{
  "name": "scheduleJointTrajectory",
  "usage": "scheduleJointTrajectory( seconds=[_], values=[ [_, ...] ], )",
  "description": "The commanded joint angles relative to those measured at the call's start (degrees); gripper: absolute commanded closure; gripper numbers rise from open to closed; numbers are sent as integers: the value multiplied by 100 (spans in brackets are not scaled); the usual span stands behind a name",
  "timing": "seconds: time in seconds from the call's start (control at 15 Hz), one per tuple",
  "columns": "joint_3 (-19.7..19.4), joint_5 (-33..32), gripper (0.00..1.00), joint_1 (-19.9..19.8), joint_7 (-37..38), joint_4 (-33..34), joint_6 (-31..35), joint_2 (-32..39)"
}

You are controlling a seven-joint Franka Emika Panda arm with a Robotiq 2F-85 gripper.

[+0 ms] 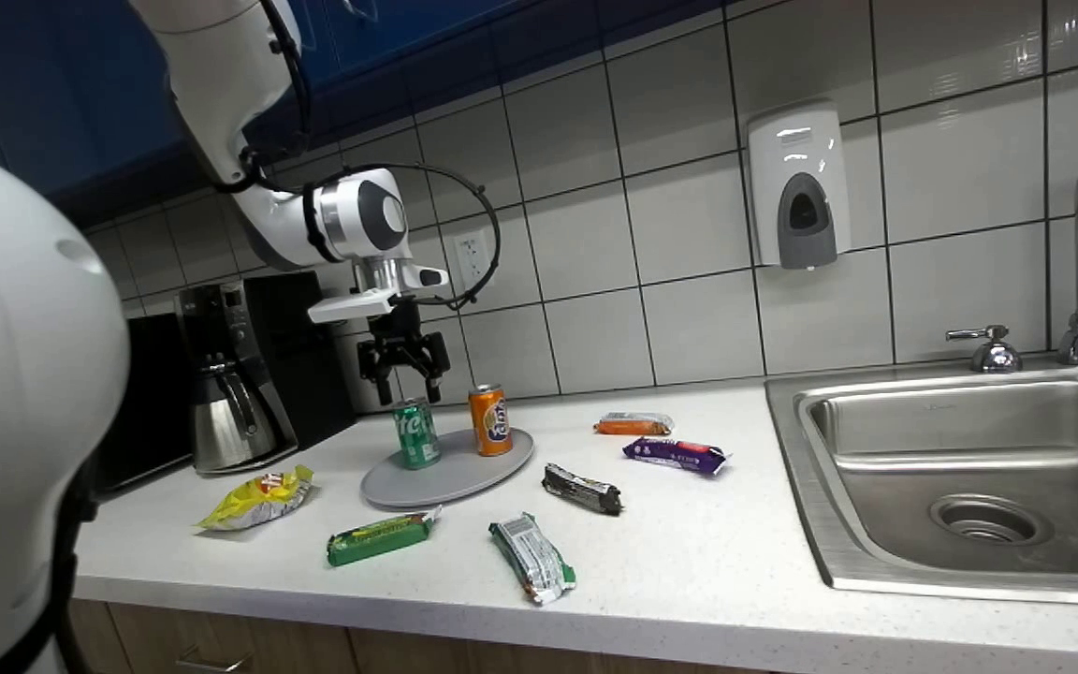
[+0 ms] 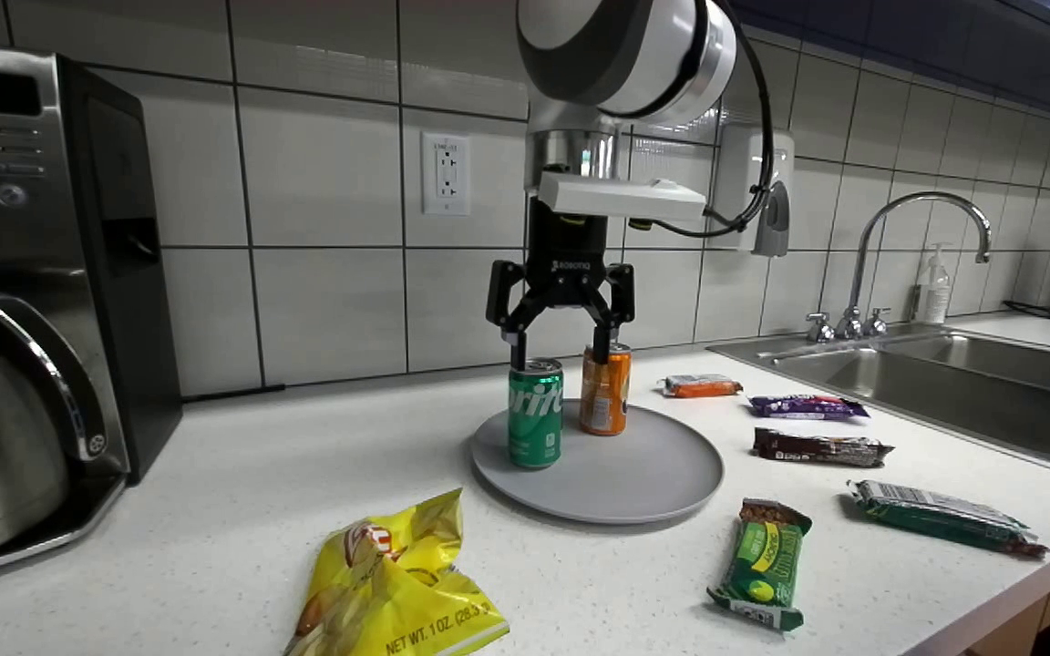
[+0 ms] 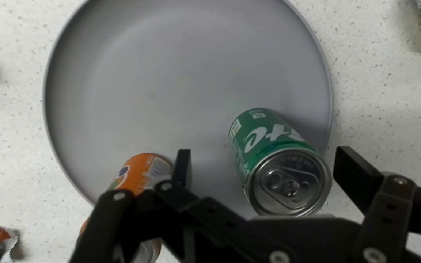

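My gripper (image 1: 408,390) is open and points down, with no thing held. It also shows in an exterior view (image 2: 561,358) and the wrist view (image 3: 263,160). A green Sprite can (image 2: 535,424) stands upright on a grey round plate (image 2: 639,497). In the wrist view the can's silver top (image 3: 290,182) appears between the open fingers, closer to the right-hand finger. An orange Fanta can (image 1: 490,421) stands on the same plate. In the wrist view the orange can (image 3: 141,170) is partly hidden behind the left-hand finger.
A yellow chip bag (image 2: 397,583) and a green bar (image 2: 765,560) lie near the plate. Other wrapped bars lie towards the sink (image 1: 815,524): green-silver (image 1: 532,557), dark (image 1: 583,489), purple (image 1: 676,456), orange (image 1: 633,424). A coffee maker (image 2: 42,273) stands opposite. A tiled wall (image 1: 576,271) is behind.
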Motion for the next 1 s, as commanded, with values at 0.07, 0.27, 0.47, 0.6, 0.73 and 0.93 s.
scheduleJointTrajectory(
  seconds=[0.07,0.27,0.47,0.6,0.73,0.93],
  values=[
    [2,-43,0,21,-49,253,-31,175],
    [1,-36,0,38,-47,356,-7,298],
    [2,-38,0,69,-45,467,-19,406],
    [-4,-38,0,86,-43,543,-20,489],
    [-8,-36,0,99,-44,617,-30,562],
    [-12,-38,0,119,-52,700,-45,655]
  ],
)
